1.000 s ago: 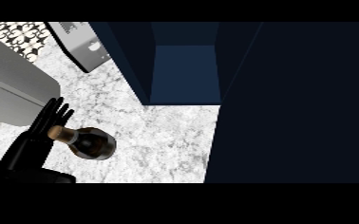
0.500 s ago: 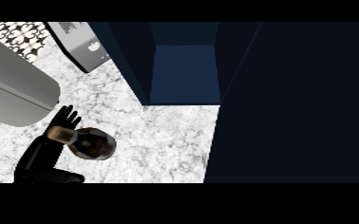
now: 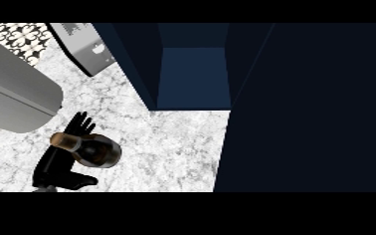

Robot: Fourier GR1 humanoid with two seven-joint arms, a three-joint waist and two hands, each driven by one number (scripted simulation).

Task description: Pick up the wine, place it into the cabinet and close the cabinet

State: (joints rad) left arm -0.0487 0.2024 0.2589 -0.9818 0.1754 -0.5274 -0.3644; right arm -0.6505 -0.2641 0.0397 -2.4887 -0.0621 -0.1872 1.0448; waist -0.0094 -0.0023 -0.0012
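The wine bottle (image 3: pixel 101 152) stands on the marble counter (image 3: pixel 169 144) at the lower left, seen from above, with a dark body and a brown cap (image 3: pixel 64 140). My left hand (image 3: pixel 55 163) lies against its left side. The fingers (image 3: pixel 79 125) point straight up past the bottle and the thumb (image 3: pixel 78 180) sticks out below it, so the hand is open. The dark blue cabinet (image 3: pixel 195 74) stands open at the top middle, and its shelf shows nothing on it. The cabinet door (image 3: pixel 301 109) swings out over the right half of the view. My right hand does not show.
A grey rounded appliance (image 3: pixel 22 99) sits at the left edge, close behind my left hand. A slanted grey box (image 3: pixel 84 50) stands at the back left, in front of a patterned wall (image 3: pixel 18 37). Bare counter lies between the bottle and the cabinet.
My left hand has slid right and a little nearer, closing in on the bottle's side. The bottle has stayed in place.
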